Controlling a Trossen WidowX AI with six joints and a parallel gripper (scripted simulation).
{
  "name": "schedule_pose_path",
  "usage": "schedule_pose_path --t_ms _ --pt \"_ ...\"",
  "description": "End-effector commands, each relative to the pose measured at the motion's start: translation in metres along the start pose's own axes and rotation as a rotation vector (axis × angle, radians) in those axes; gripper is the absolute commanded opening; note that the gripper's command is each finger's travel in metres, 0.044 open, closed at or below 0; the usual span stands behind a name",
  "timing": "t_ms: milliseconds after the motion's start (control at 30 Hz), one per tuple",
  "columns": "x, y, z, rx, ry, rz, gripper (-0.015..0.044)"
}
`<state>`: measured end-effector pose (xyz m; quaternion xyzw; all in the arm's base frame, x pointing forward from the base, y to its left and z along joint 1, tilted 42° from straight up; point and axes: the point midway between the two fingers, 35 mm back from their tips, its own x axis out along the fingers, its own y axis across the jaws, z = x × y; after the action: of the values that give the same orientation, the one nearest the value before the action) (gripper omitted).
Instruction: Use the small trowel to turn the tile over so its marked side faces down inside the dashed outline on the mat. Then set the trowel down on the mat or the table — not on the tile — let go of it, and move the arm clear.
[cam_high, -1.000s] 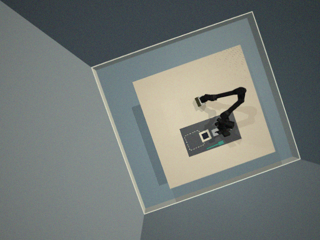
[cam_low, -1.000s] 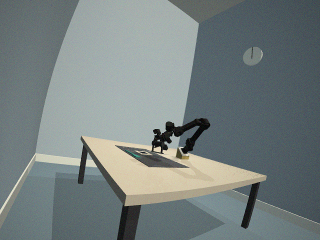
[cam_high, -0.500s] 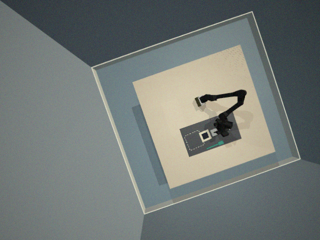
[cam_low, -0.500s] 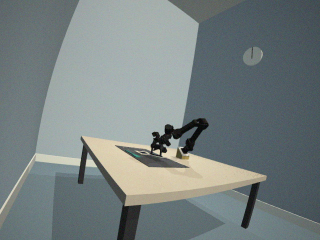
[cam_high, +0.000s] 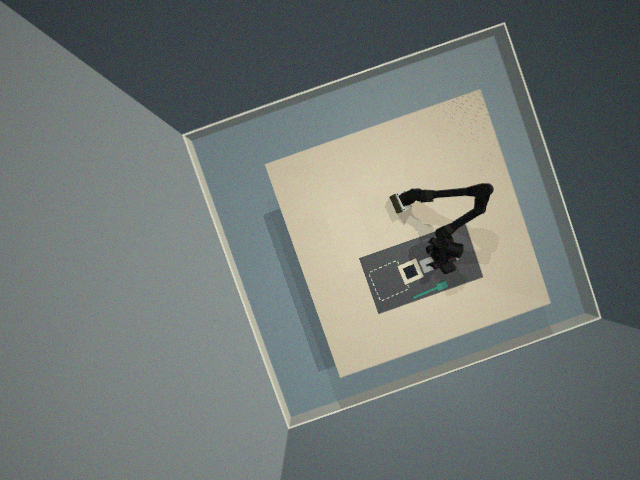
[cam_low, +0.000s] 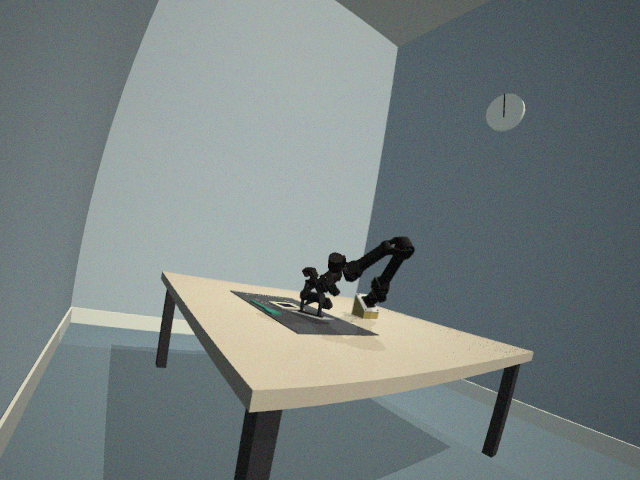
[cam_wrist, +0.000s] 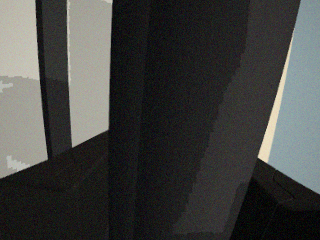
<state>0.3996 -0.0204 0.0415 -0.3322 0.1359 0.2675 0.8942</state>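
Note:
The tile lies flat on the dark mat, a cream square with a dark square mark facing up. Its left edge is at the right side of the dashed outline. My gripper is low over the mat to the tile's right in the top view, shut on the small trowel. The trowel's pale grey blade points at the tile, very near its right edge. The arm hides most of its handle. Dark fingers fill much of the wrist view; pale surfaces there are hard to identify.
A green tool with a thin handle and square head lies along the mat's edge, beside the tile. The arm's base stands on the wooden table, beyond the mat's other long side.

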Motion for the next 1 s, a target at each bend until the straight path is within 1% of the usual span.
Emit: schedule_pose_path --t_ms 0,967 --pt "0.000 -0.001 -0.008 0.003 0.005 -0.004 0.0000" --pt "-0.004 -0.004 -0.054 0.002 0.006 -0.005 0.0000"
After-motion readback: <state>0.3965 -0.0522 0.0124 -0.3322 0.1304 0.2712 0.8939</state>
